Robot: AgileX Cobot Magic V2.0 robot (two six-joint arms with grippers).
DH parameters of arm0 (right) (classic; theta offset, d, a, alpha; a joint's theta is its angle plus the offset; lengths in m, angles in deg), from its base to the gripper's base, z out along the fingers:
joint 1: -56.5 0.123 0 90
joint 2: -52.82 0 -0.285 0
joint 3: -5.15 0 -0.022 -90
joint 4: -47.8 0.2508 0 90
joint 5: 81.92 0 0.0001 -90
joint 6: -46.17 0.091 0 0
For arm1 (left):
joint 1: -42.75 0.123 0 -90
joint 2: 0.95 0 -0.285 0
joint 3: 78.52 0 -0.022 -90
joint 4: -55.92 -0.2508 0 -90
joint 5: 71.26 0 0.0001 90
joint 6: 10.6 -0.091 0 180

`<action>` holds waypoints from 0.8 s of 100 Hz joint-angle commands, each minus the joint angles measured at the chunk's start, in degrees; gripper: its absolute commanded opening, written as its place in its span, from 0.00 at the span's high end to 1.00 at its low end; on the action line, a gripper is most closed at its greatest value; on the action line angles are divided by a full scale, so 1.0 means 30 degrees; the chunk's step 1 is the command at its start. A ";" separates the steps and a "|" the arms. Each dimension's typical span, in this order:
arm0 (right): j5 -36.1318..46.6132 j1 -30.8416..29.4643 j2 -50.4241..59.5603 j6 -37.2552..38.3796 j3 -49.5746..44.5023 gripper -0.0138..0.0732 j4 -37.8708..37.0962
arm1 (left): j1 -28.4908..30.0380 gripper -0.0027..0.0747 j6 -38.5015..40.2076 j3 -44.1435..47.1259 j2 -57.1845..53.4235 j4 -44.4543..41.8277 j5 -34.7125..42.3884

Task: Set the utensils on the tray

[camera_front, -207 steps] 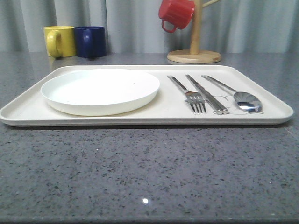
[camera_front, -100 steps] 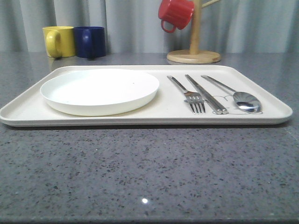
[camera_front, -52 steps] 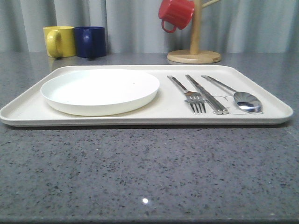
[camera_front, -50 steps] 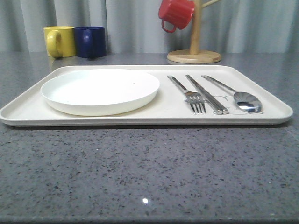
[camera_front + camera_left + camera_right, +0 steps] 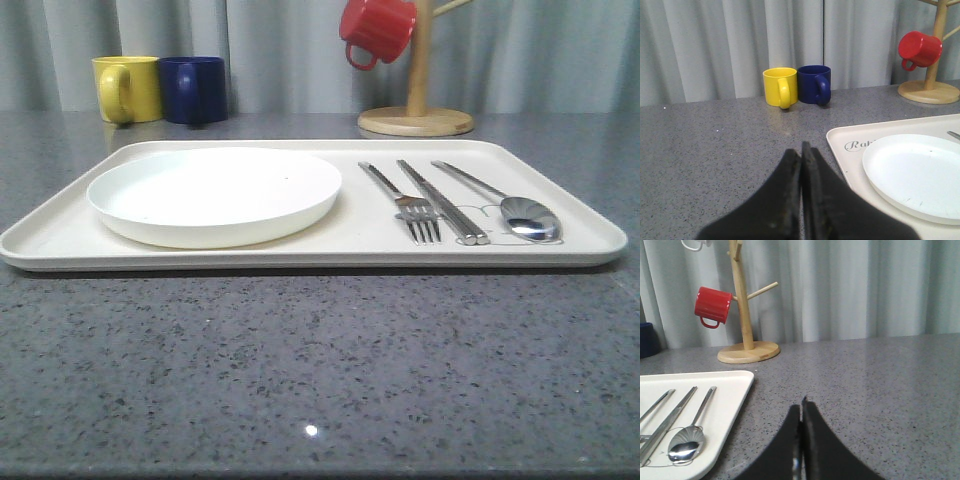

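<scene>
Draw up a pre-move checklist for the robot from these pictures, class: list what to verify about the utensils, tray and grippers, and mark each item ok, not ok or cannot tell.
1. Fork lies flat on the tray: ok.
2. Chopsticks lie together on the tray, between fork and spoon: ok.
3. Spoon rests inside the tray's rim, bowl toward the robot: ok.
4. Plate sits on the tray, apart from the fork: ok.
5. Left gripper shut and holding nothing, off the tray: ok.
6. Right gripper shut and holding nothing, over bare table beside the tray: ok.
</scene>
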 commanded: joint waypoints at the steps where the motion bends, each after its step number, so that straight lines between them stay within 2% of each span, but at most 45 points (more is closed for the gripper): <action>1: 0.1661 -0.0108 0.0389 -0.0146 -0.0058 0.92 0.0000 | 0.0035 0.99 0.0040 -0.0417 0.0150 0.0362 0.1162; 38: 0.1661 -0.0108 0.0389 -0.0146 -0.0058 0.92 0.0000 | 0.0035 0.99 0.0040 -0.0257 0.0150 0.0362 0.1237; 48: 0.1661 -0.0108 0.0389 -0.0146 -0.0058 0.92 0.0000 | 0.0035 0.99 0.0720 0.0070 0.0044 -0.0893 0.1615; 55: 0.1661 -0.0108 0.0389 -0.0146 -0.0058 0.92 0.0000 | 0.0035 0.99 0.2993 0.0343 -0.0254 -0.3340 0.1732; 67: 0.1661 -0.0108 0.0389 -0.0146 -0.0058 0.92 0.0000 | 0.0035 0.99 0.9048 0.0792 -0.1134 -0.8204 0.1749; 72: 0.1661 -0.0108 0.0389 -0.0146 -0.0058 0.92 0.0000 | 0.0035 0.99 1.0228 0.1078 -0.1543 -0.9303 0.1765; 80: 0.1661 -0.0108 0.0389 -0.0146 -0.0058 0.92 0.0000 | 0.0035 0.99 1.0509 0.1749 -0.2380 -0.9792 0.1897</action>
